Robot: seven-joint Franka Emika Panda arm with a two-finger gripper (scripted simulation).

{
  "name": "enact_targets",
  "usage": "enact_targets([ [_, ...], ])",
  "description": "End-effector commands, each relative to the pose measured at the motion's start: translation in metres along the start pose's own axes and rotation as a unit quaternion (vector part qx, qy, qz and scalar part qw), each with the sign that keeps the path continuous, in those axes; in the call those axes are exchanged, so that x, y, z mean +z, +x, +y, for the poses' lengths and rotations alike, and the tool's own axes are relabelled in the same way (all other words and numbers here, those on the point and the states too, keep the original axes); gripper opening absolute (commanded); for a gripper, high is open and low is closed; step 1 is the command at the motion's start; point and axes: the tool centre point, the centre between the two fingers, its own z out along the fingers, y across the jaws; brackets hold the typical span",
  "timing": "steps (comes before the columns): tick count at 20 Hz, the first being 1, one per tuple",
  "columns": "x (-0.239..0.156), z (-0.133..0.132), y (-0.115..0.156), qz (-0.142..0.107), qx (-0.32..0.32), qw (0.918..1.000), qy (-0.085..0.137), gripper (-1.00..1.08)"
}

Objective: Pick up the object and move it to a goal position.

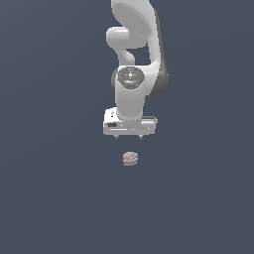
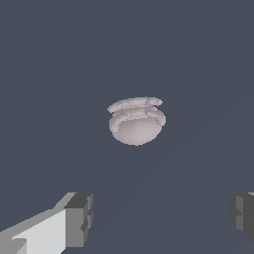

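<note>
While the gripper (image 1: 128,136) hangs above the scene with its fingers (image 2: 79,219) spread wide apart and gripping nothing, the object (image 1: 130,158) sits clear of them, below and untouched. From the wrist view, the nearest things are the two dark finger pads, one at each side of the picture, with a wide open gap between them. Beyond that gap lies the object (image 2: 136,120), a small pinkish-grey blob with ridged bands on one side and a smooth rounded bulge on the other. It sits roughly midway between the two fingers sideways, though offset forward of the line that joins them rather than directly in it.

The exterior view shows the same arrangement: the short finger tips point downward from the white hand, and the object rests just beneath them, close to centred under the hand and apart from it. The plain dark tabletop (image 1: 49,198) carries it. Farther back, the white arm (image 1: 134,44) rises to the top of the picture. No goal marker is visible in either view.

The step in hand looks like the approach before the grasp. The next move calls for a small correction to bring the object squarely between the fingers, then a straight descent until the pads flank it, and only then a close. Being small and lumpy, it may slip or roll if caught off-centre.
</note>
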Motion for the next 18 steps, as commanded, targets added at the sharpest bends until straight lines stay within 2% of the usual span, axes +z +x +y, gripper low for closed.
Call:
enact_targets([
  [1, 0.001, 0.000, 0.001, 0.000, 0.012, 0.9999, 0.000, 1.00],
  [10, 0.007, -0.001, 0.006, 0.002, 0.090, 0.9959, 0.003, 1.00],
  [14, 0.011, -0.002, 0.010, 0.003, 0.142, 0.9898, 0.005, 1.00],
  [18, 0.015, -0.002, 0.014, 0.004, 0.197, 0.9803, 0.006, 1.00],
])
